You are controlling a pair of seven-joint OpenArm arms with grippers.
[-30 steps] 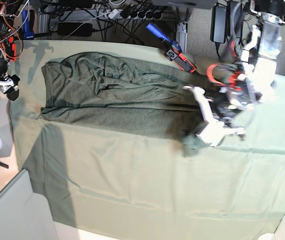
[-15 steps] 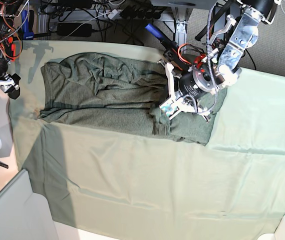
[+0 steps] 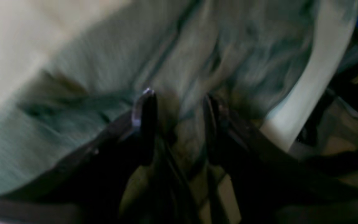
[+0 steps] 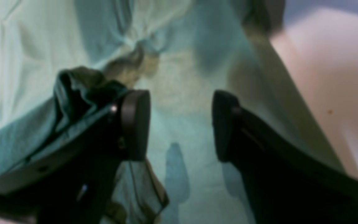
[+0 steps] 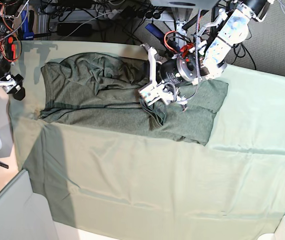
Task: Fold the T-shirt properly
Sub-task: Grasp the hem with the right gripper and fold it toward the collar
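Base view showed the shirt [image 5: 117,95] stretched along the far side of the table cloth [image 5: 147,180], lengthwise, its right end doubled over toward the middle. That looked like a sleeve-side fold, and the flap's edge lay as a ridge near the centre. The left gripper [image 5: 151,80] hovered right over that ridge, tilted toward the shirt. In the blurred left wrist view its fingers [image 3: 144,124] stood apart with shirt fabric showing between them, but nothing looked pinched, so it read as released. The blur made it hard to say whether the tips touched the fabric. That position made sense for dropping a fold where the crease belonged. The right gripper [image 4: 180,124] was off the table's left end, jaws spread and empty, with cloth below it and a bunched corner of shirt beside one finger. It was already starting in toward the shirt's left end.
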